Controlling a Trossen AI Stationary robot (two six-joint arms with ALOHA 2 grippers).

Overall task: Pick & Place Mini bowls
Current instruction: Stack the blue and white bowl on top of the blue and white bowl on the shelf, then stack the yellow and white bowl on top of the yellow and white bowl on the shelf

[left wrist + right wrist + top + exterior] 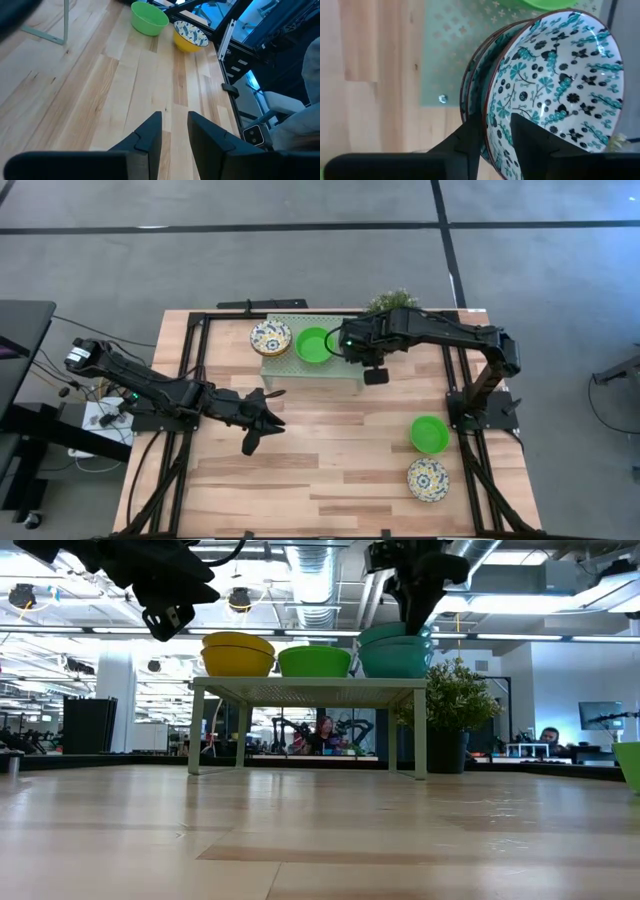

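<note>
Pale green perforated metal makes up the little stand (310,368) at the back of the wooden table (330,450), and the bowls are gathering on it. From above, a yellow-and-blue patterned bowl (270,337) and a plain green bowl (314,345) sit side by side on its top. The right gripper (496,131) hangs over the stand's right end, beside the potted plant (392,301). Its wrist camera shows the fingers closed to a narrow gap over the rim of a teal floral bowl (555,80), one finger inside and one outside. That bowl is nested on at least one more of the same kind; the table-level camera shows this teal stack (397,650) resting at the stand's right end.

My reading is that this is the placing step: the bowl is seated on the stack and the grip is about to be let go. The next move calls for opening the fingers cleanly and lifting straight up, so the rim is not dragged and the stack not tipped off the edge.

The left gripper (258,425) waits over bare table left of centre, fingers a little apart and empty. Still to be fetched, near the right front corner, are another green bowl (429,434) and a patterned bowl (427,479). Every bowl in sight is empty
</note>
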